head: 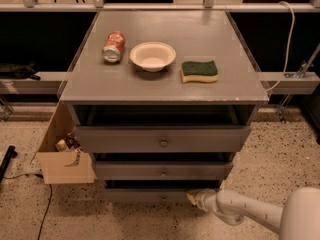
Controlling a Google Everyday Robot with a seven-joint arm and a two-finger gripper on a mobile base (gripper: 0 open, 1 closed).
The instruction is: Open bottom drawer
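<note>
The bottom drawer (145,195) sits lowest in the grey cabinet (240,91), just above the floor; the gripper (193,199) is at its front's right end; its grip cannot be told; above, a soda can (114,46), bowl (152,55) and sponge (199,71).

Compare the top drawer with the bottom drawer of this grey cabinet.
The top drawer has the widest, tallest front; the bottom drawer has the narrowest, shallowest. The top drawer's knob shows at centre; a small knob shows on the bottom drawer. The gripper is at the bottom drawer's front, right of centre; nothing is at the top drawer. Both are grey, with a dark gap above each front.
</note>
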